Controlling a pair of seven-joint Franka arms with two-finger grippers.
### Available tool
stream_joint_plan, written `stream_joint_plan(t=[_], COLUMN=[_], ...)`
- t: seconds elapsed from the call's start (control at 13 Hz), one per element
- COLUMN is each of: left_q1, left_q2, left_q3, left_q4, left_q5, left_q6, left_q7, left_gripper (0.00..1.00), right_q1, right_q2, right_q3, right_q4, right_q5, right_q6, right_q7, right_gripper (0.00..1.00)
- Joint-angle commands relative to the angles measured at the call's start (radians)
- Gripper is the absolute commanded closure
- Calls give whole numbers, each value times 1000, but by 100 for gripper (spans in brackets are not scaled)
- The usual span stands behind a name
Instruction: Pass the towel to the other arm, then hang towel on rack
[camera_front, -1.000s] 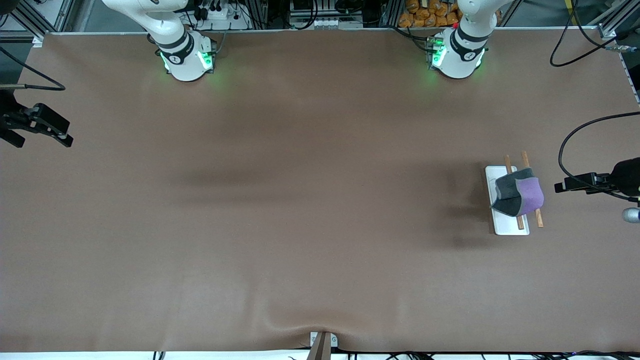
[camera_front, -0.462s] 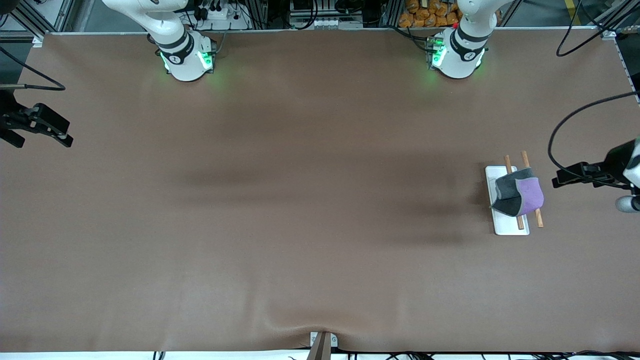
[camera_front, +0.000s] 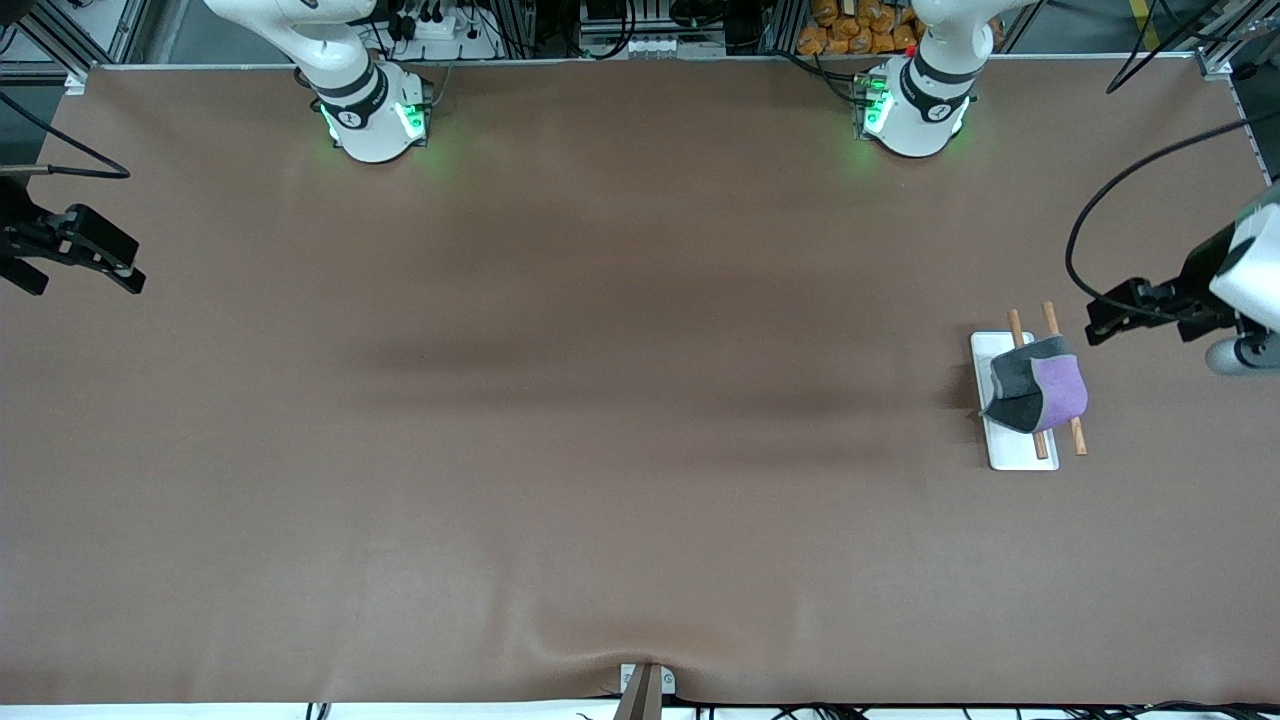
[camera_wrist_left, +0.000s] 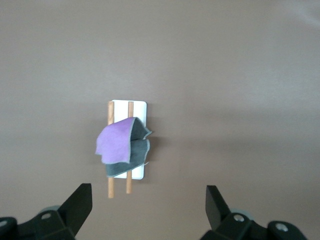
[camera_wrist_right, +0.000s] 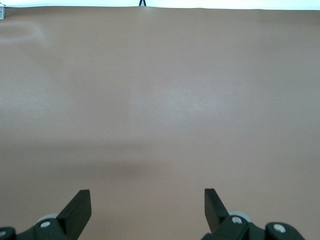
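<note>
The purple and grey towel (camera_front: 1040, 392) hangs draped over the two brown rods of the rack (camera_front: 1022, 455), which stands on its white base toward the left arm's end of the table. In the left wrist view the towel (camera_wrist_left: 120, 145) and the rack (camera_wrist_left: 140, 107) show below the camera. My left gripper (camera_front: 1100, 320) is open and empty, up in the air over the table beside the rack; its jaws (camera_wrist_left: 147, 197) stand wide apart. My right gripper (camera_front: 128, 272) waits open and empty over the right arm's end of the table (camera_wrist_right: 147, 200).
The brown table mat (camera_front: 600, 400) is bare apart from the rack. A small clamp (camera_front: 645, 685) sits at the table edge nearest the front camera. A black cable (camera_front: 1090, 230) loops from the left arm above the rack.
My left gripper has drawn away from the rack, shifting toward the bases' side of the table. The towel, the rack and the right arm have not moved.
</note>
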Motion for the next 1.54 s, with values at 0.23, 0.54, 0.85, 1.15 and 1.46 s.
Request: stream_joint_plan(t=[0.23, 0.54, 0.85, 1.15, 1.46], left_q1=[-211, -208, -197, -199, -197], left_q2=[-92, -153, -226, -267, -276], left_q3=[222, 225, 219, 217, 216], left_q4=[-57, -110, -183, -209, -197], left_q5=[-22, -24, -59, -93, -91], left_q6=[-23, -51, -67, -103, -132], left_q7=[22, 42, 30, 27, 33], left_gripper=[0, 0, 0, 0, 0], right_q1=[-14, -18, -18, -17, -17], right_q2=[12, 12, 12, 12, 12], right_q3=[11, 11, 11, 11, 11], right_q4=[27, 27, 27, 27, 27], right_q5=[-2, -2, -2, -3, -3], right_q6=[-12, -12, -12, -12, -12], right_q7=[6, 4, 5, 6, 4], right_gripper=[0, 0, 0, 0, 0])
